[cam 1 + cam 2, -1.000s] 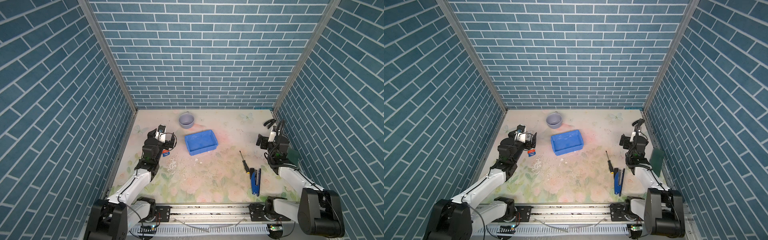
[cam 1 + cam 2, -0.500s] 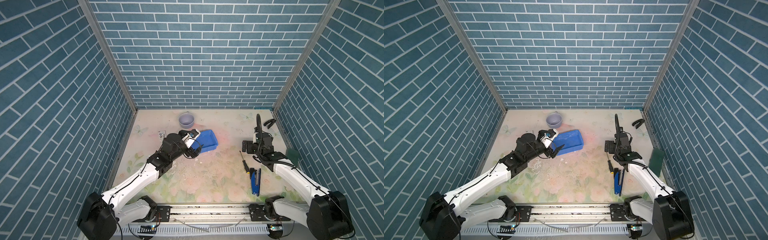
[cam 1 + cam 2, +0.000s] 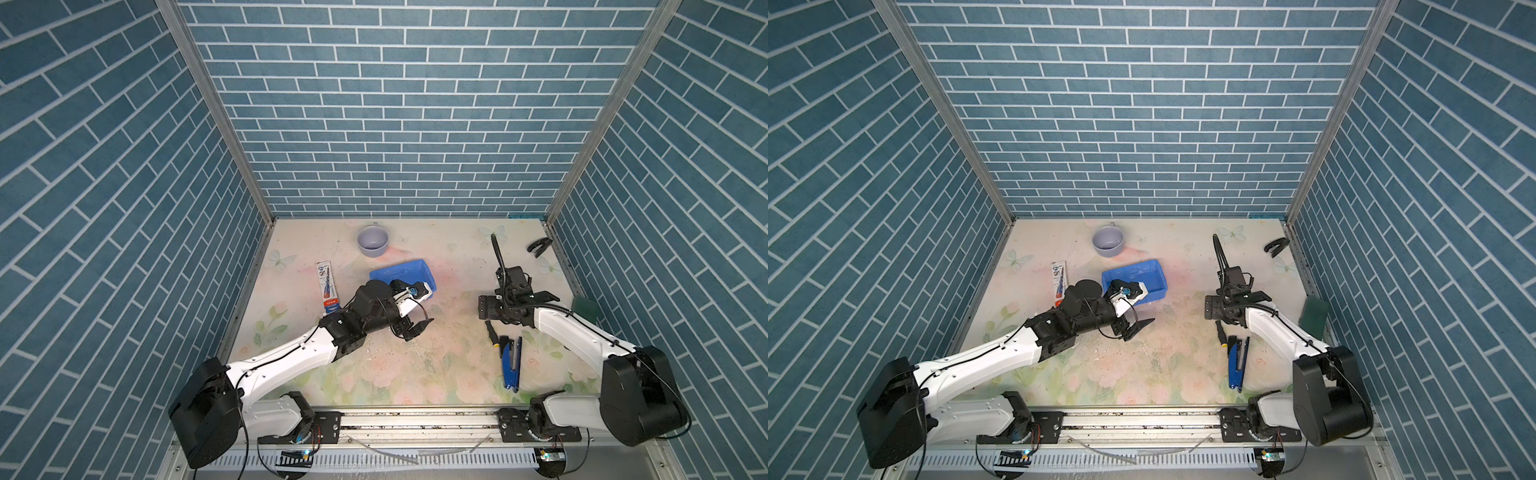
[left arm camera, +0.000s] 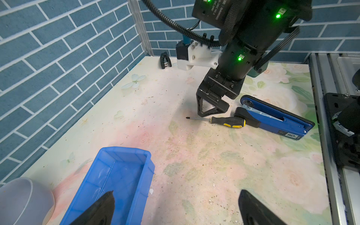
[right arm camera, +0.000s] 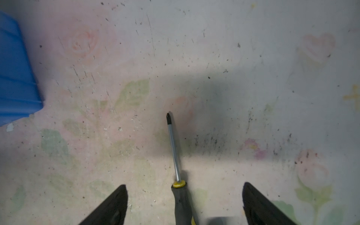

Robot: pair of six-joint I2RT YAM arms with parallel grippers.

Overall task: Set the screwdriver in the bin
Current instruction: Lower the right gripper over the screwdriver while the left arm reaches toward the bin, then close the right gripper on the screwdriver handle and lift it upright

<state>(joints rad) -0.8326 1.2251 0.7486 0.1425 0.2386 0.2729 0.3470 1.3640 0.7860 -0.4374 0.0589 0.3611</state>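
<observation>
The screwdriver (image 3: pixel 492 332) (image 3: pixel 1222 336) (image 4: pixel 228 121), black and yellow in the handle, lies flat on the floral table just left of a stapler. My right gripper (image 5: pixel 184 186) (image 4: pixel 206 109) points down over it, open. In the right wrist view its fingers stand either side of the handle (image 5: pixel 181 198) without touching it. The blue bin (image 3: pixel 401 272) (image 3: pixel 1142 276) (image 4: pixel 116 175) (image 5: pixel 15 78) sits mid-table, empty, its near left part hidden by my left arm. My left gripper (image 3: pixel 415 328) (image 3: pixel 1136 328) (image 4: pixel 176 194) hangs open and empty in front of the bin.
A blue-and-black stapler (image 3: pixel 511 365) (image 4: pixel 276 118) lies touching the screwdriver's handle end. A grey-lilac cup (image 3: pixel 372 241) stands behind the bin. A flat packet (image 3: pixel 327 286) lies at the left, a black clip (image 3: pixel 538 246) at the back right, a green pad (image 3: pixel 586 306) by the right wall.
Both arms have swung in from the side walls. The left gripper has moved to the front of the bin. The right gripper has come down over the screwdriver handle.
</observation>
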